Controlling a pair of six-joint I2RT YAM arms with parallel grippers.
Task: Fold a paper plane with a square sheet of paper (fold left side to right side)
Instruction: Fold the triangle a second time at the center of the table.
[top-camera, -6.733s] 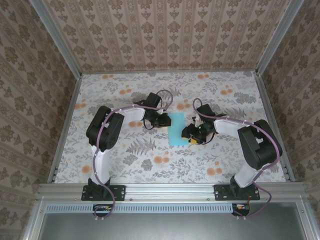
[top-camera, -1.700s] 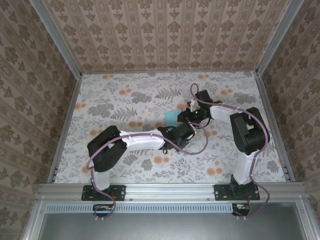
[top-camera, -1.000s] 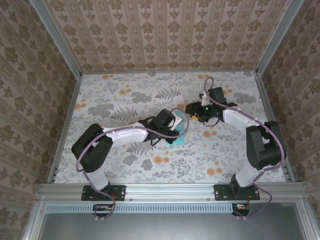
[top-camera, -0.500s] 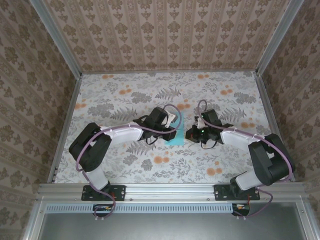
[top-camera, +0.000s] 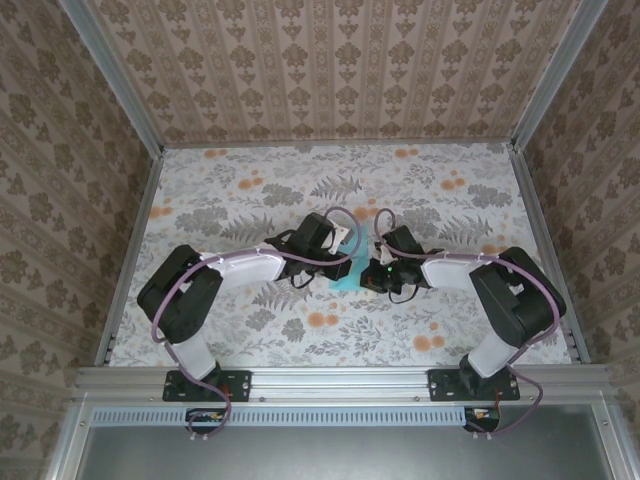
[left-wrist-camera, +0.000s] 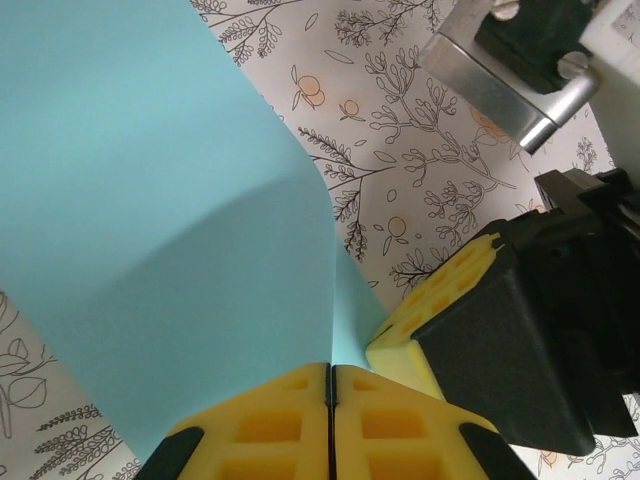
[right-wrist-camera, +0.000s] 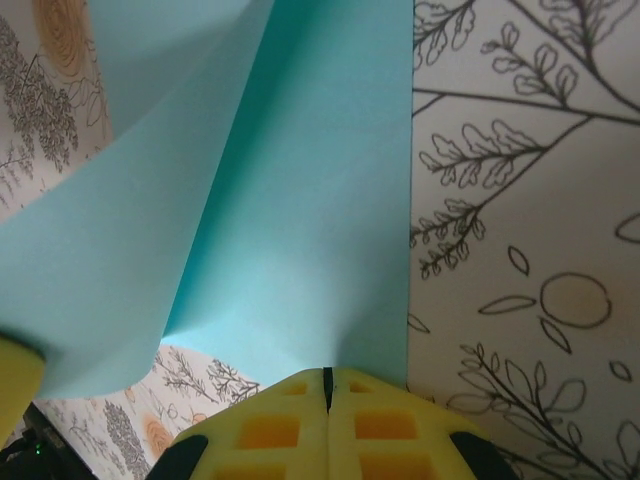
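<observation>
Near the middle of the floral tabletop (top-camera: 230, 190), the left hand (left-wrist-camera: 330, 392) is seen with its yellow fingers pressed together, and an edge of the square sheet of paper (left-wrist-camera: 150, 200) is pinched in the seam between them. The cyan sheet is raised partly off the tabletop and bowed into a soft curve, one layer arching over another. Just to the right, the right hand (right-wrist-camera: 327, 392) is likewise closed, with another part of the sheet lying flat beneath its yellow pads. The two hands are held just beside each other.
</observation>
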